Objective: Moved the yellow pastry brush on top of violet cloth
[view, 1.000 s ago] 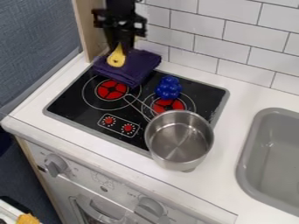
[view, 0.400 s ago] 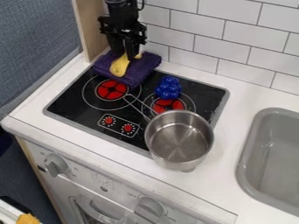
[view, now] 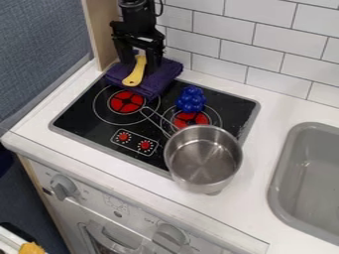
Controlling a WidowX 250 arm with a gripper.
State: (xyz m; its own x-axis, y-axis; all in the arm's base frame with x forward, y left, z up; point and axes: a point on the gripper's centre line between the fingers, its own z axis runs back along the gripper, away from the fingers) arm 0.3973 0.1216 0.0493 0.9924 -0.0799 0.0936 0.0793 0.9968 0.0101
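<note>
The black gripper [view: 140, 58] hangs down over the back left corner of the stove. Its two fingers stand apart, one to each side of the yellow pastry brush [view: 134, 75], with gaps beside the handle. The brush lies on the violet cloth [view: 159, 77], its rounded yellow end toward the front and its other end between the fingers. Folded, the cloth rests across the stove's back left corner and the white counter.
A blue cluster-shaped toy [view: 191, 99] stands on the black stove [view: 99, 119]. The metal pot [view: 202, 158] sits at the stove's right front, handle pointing back left. A grey sink [view: 311, 173] is at right; a wooden panel [view: 102, 30] rises beside the arm.
The gripper came down and slightly right, then its fingers spread apart. The brush went down onto the cloth and turned a little, and is now let go.
</note>
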